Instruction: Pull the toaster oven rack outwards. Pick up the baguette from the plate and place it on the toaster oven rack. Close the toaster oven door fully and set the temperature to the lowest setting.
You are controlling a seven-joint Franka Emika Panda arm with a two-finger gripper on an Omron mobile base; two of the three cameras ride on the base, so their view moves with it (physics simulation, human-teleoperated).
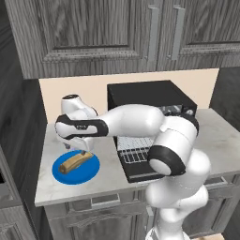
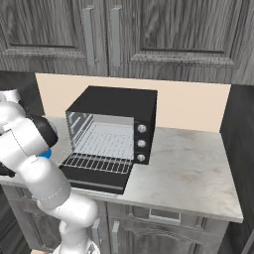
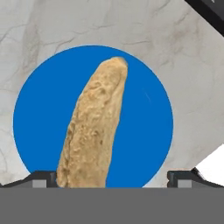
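The tan baguette (image 3: pixel 94 127) lies on the round blue plate (image 3: pixel 146 118) on the marble counter. My gripper (image 3: pixel 111 179) hovers just above it, open, fingertips (image 3: pixel 41 178) far apart with the bread's near end between them, closer to the left one. Nothing is held. In the left base view the gripper (image 1: pixel 78 150) hangs over the baguette (image 1: pixel 75 161) and plate (image 1: pixel 89 172), left of the black toaster oven (image 1: pixel 145 96). The toaster oven door (image 2: pixel 94 182) lies folded down, and the silver toaster oven rack (image 2: pixel 99 162) sticks out over it.
Three silver knobs (image 2: pixel 142 144) run down the oven's right front. Dark wall cabinets (image 1: pixel 117 33) hang above the counter (image 2: pixel 188 173). A black corner of the oven door (image 3: pixel 210 13) lies near the plate. My arm's elbow (image 1: pixel 171 150) hangs in front of the oven.
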